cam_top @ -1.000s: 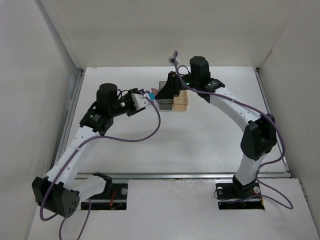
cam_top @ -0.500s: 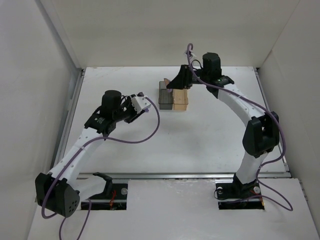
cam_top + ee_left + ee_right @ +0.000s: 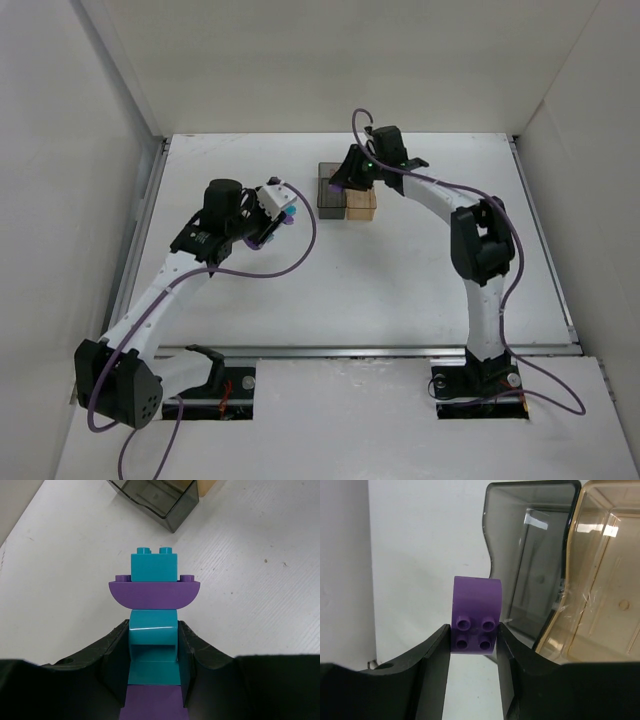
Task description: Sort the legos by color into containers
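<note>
Right hand (image 3: 473, 645): jaws nearly closed, pinching one purple brick (image 3: 476, 615), studs toward the wrist camera. The brick hangs over the opening of the grey container (image 3: 510, 570). The amber container (image 3: 605, 580) touches the grey one on its 3 o'clock side.

Left hand (image 3: 152, 650): clamped tight on a stack (image 3: 154, 594) of joined legos, held above the desk (image 3: 400, 270). In the top view it is at about 9 o'clock of the containers and well apart from them.

We judge the step as placing a pulled-off purple brick. Next, we'd open the right hand to let the brick drop inside the grey rim. Both boxes look empty in the parts we see, so neither color is assigned yet. The left stack needs more pieces pulled off.

Counts:
- Containers: two, one grey and one amber.
- Legos in view: five. The right hand has one purple; the stack has two teal and two purple, alternating.
- We see no loose bricks on the desk.
</note>
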Available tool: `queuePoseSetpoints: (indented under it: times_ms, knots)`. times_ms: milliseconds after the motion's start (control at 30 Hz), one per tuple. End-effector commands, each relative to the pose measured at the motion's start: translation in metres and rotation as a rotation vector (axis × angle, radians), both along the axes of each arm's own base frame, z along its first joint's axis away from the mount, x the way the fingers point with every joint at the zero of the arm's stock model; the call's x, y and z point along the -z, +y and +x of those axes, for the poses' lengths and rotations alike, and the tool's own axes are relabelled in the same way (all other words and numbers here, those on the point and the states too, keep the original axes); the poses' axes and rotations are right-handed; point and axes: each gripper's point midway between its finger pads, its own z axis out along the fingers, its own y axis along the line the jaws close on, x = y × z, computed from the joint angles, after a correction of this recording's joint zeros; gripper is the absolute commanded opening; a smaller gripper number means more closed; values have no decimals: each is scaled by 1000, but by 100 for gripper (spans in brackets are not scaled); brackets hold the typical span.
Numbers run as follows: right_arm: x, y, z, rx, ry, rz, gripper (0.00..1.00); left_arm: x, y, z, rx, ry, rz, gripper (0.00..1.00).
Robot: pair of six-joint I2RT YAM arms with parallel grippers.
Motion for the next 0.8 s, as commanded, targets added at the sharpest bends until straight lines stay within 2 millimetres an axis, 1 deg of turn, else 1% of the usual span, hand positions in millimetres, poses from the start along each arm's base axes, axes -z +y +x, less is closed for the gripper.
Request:
queuePoseSetpoints:
  times_ms: [0, 33, 67, 100, 133, 167, 200, 233, 267, 300, 333, 400, 433, 467, 500, 533, 567, 600, 633, 667, 700, 733, 767]
  knots:
    - [-32, 3, 22, 82, -69, -7, 30, -18, -3, 7, -18, -45, -44, 0]
    - [-32, 3, 22, 82, -69, -7, 35, -20, -4, 8, -18, -55, -48, 0]
    - [-36, 8, 25, 57, -86, 1, 46, -20, -4, 8, -18, -55, -48, 0]
    - [-27, 10, 24, 31, -69, -14, 51, -21, -5, 7, -8, -53, -53, 0]
    - [-26, 17, 20, 0, -67, -14, 54, -23, -6, 9, -8, -63, -57, 0]
    - [-25, 18, 18, -18, -62, -19, 56, -23, -6, 9, -8, -63, -57, 0]
    - [-33, 18, 20, -24, -77, -22, 60, -25, -8, 9, 0, -70, -64, 0]
    - [-28, 16, 16, -36, -67, -46, 62, -25, -8, 9, 0, -70, -64, 0]
    - [-25, 12, 18, -17, -63, -63, 64, -25, -8, 9, 0, -70, -64, 0]
    - [-19, 11, 16, -22, -58, -73, 68, -22, -8, 10, 0, -62, -61, 0]
    - [-35, 9, 17, -15, -95, -75, 68, -22, -8, 10, 4, -67, -55, 0]
    - [-41, 8, 10, -41, -114, -75, 68, -24, -10, 11, 12, -74, -62, 0]
    - [-61, 9, 3, -73, -160, -53, 68, -28, -10, 12, 18, -89, -58, 0]
    - [-79, 17, -2, -133, -256, -36, 68, -28, -11, 11, 26, -87, -62, 0]
    - [-93, 23, -15, -215, -306, 0, 68, -29, -13, 10, 47, -92, -61, 0]
    - [-94, 29, -30, -288, -339, 11, 74, -31, -15, 11, 55, -99, -68, 0]
    - [-115, 30, -42, -382, -451, 8, 75, -35, -17, 8, 86, -120, -64, 0]
    - [-123, 38, -58, -475, -488, 38, 75, -38, -19, 7, 102, -139, -69, 0]
    - [-132, 47, -91, -656, -491, 144, 77, -40, -21, 7, 116, -153, -69, 0]
    - [-132, 48, -107, -729, -473, 194, 77, -43, -21, 5, 129, -173, -72, 0]
    - [-136, 48, -118, -783, -467, 232, 82, -44, -23, 4, 150, -181, -70, 0]
    - [-138, 57, -136, -863, -442, 286, 92, -50, -25, 3, 159, -200, -80, 0]
    - [-139, 61, -143, -887, -439, 297, 100, -50, -25, 3, 159, -200, -80, 0]
